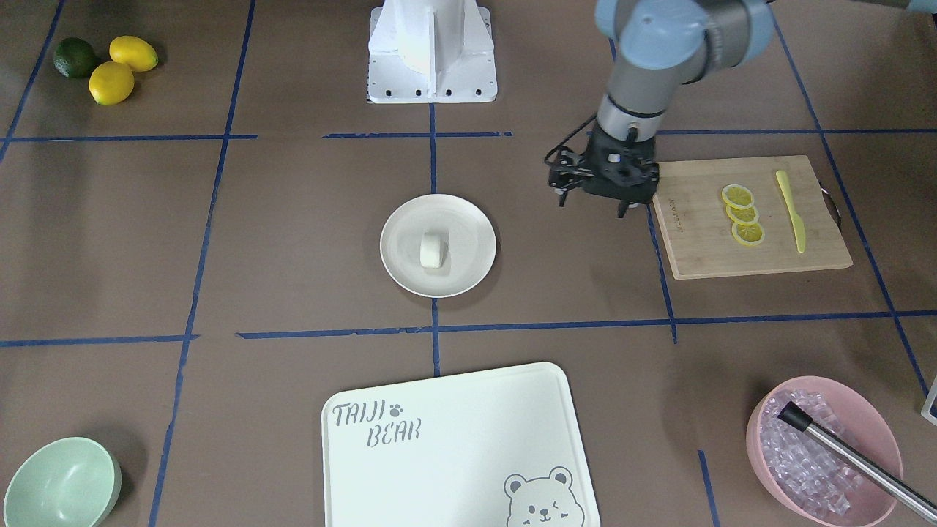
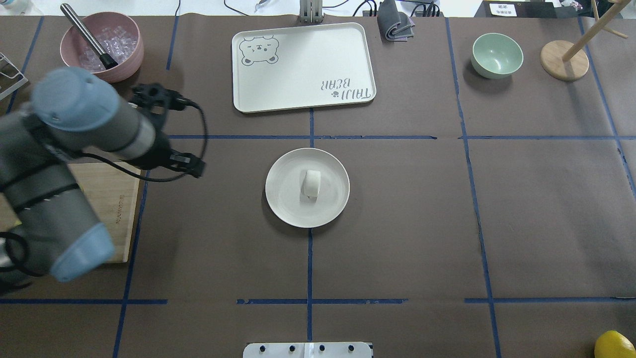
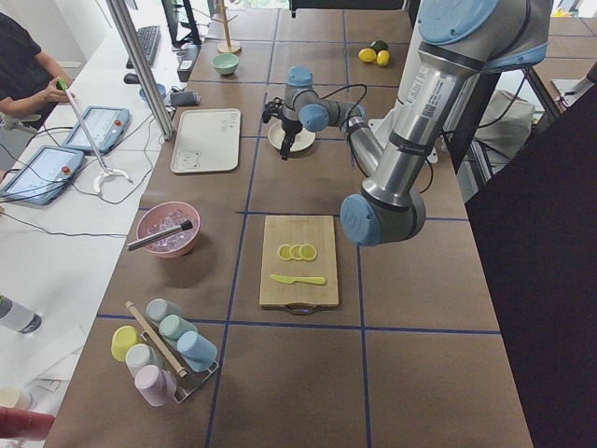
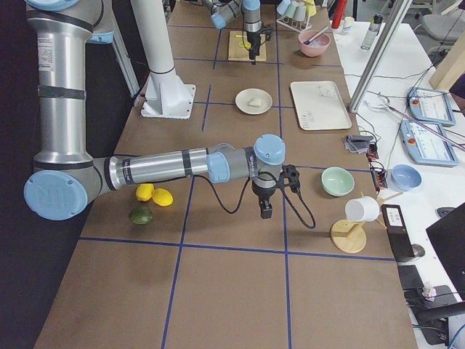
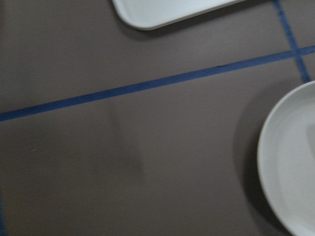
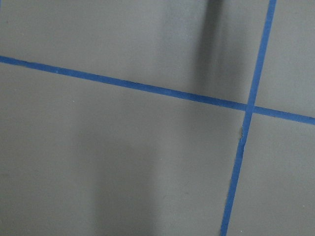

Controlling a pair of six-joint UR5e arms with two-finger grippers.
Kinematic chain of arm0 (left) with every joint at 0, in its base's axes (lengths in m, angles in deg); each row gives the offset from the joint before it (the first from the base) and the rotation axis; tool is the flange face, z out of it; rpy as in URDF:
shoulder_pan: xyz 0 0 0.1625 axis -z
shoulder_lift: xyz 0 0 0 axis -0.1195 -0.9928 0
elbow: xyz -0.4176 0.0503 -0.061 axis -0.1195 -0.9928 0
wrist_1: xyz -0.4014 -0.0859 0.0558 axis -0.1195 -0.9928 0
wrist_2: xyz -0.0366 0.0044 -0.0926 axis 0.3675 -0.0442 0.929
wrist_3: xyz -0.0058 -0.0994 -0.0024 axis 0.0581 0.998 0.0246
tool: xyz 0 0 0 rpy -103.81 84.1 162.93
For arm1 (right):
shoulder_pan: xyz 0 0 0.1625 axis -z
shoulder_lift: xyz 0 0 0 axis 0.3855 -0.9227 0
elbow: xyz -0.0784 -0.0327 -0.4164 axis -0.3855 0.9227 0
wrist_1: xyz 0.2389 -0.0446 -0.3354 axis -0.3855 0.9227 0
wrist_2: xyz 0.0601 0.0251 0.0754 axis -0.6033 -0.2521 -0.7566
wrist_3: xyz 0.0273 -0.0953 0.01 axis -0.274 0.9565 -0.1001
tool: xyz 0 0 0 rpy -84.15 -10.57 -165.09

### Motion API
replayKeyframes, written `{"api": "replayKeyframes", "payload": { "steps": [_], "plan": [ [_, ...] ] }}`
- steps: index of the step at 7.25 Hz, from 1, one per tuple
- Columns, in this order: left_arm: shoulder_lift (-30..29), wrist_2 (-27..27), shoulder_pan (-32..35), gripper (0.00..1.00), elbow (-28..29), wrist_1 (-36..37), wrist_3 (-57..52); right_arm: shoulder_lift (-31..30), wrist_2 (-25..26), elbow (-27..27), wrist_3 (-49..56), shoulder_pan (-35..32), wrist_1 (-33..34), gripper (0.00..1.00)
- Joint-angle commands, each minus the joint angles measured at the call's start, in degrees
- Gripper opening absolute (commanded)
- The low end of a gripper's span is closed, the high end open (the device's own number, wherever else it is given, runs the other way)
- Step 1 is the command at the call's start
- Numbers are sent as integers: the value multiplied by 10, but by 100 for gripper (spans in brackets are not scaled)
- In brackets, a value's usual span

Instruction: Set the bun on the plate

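The bun, a smooth, plain white oblong lump, lies near the middle of the plate and touches nothing else. The plate is round, shallow and off-white, with a low raised rim and a matte finish. We take it as our landmark. It sits on a dull brown table cover divided by blue tape lines, one of which runs under the plate.

On the robot's left of the plate, the left gripper hangs over bare cover, well apart from the plate and just beside a pale wooden cutting board. Its fingers stand wide apart and hold nothing. The board carries small print too fine for us to read. On it lie three overlapping lemon slices and a slim yellow plastic knife.

On the operators' side of the plate lies a rectangular white tray with rounded corners. It is printed in grey with "TAIJI BEAR", a paw mark and a bear's face. Further to the robot's left of the tray, a pink bowl holds clear ice cubes and a metal rod with a black tip.

Beyond the plate on the robot's right, the right gripper hovers above the cover near a mint-green bowl. Its fingers are wide open and empty. Two lemons and a lime sit toward the robot's base on that side.
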Motion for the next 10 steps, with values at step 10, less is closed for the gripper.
{"api": "replayKeyframes", "payload": {
  "steps": [10],
  "plan": [
    [222,218,478,99,158,27,-516,-40,8,0,55,-36,13,100]
  ]
}}
